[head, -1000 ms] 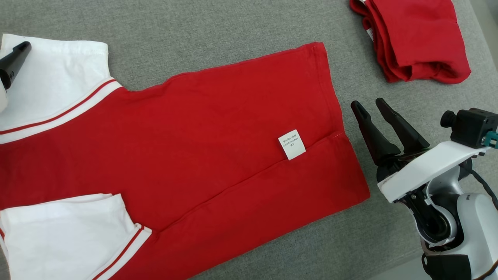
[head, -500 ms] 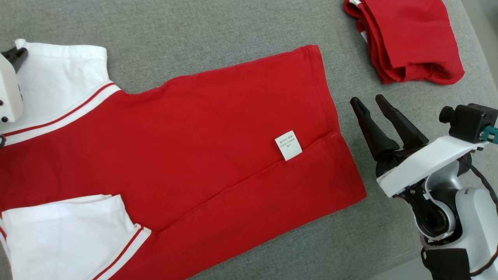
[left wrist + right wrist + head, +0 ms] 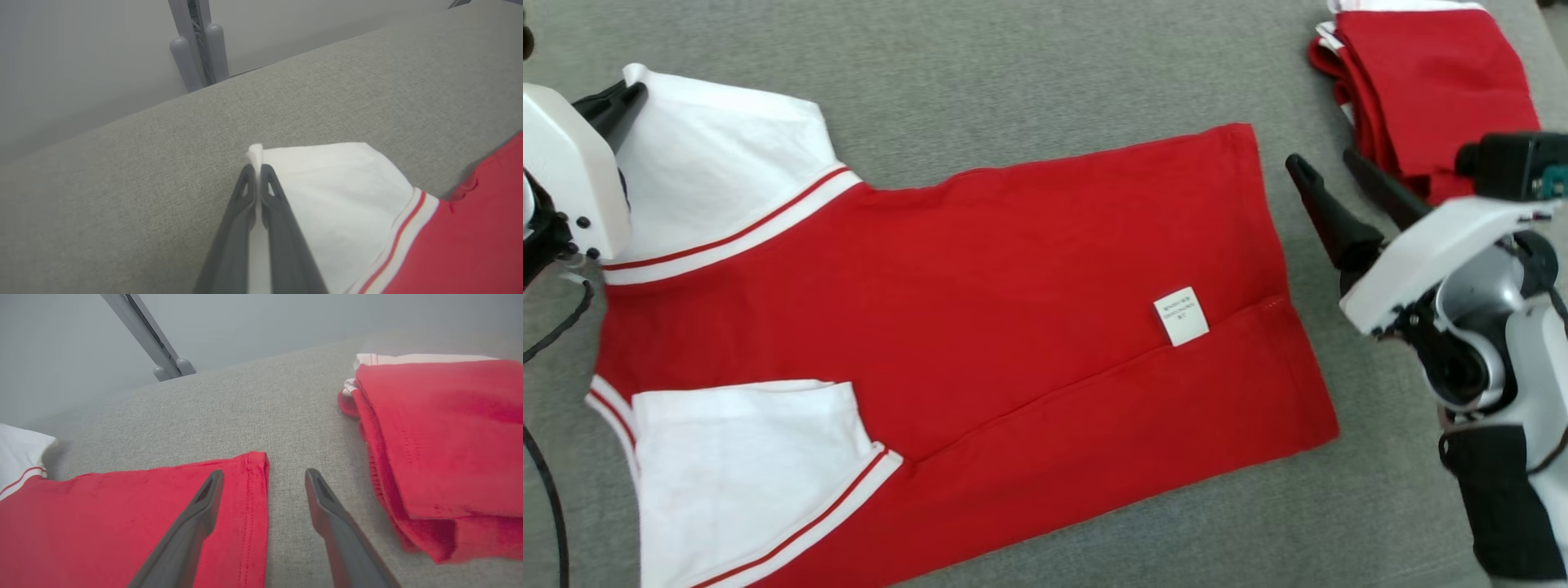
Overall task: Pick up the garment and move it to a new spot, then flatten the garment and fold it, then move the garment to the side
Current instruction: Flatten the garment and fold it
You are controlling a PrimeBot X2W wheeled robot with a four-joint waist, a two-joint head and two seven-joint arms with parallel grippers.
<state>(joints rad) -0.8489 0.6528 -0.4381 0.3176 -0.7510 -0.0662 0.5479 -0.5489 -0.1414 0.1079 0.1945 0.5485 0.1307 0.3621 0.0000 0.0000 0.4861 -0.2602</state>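
Observation:
The garment (image 3: 1013, 310) is a red shirt with white sleeves, spread flat on the grey cloth surface, with a white label (image 3: 1181, 315) near its hem. My left gripper (image 3: 633, 86) sits at the far left, shut on the outer corner of the far white sleeve (image 3: 719, 171). In the left wrist view its fingers (image 3: 256, 167) are pressed together with the white sleeve (image 3: 335, 188) cloth pinched between them. My right gripper (image 3: 1323, 159) stands open just right of the hem's far corner. In the right wrist view that gripper (image 3: 264, 473) has one finger over the red hem (image 3: 253, 490) and the other over bare surface.
A stack of folded red garments (image 3: 1429, 73) lies at the far right, close beside my right gripper, also as a folded stack (image 3: 441, 433) in the right wrist view. The grey surface (image 3: 1029, 73) ends at a far edge, with a grey metal frame (image 3: 196, 45) beyond.
The left gripper has closed on the far sleeve's corner. The right gripper has moved forward toward the hem's far corner. The head camera has shifted, so the whole picture has slid.

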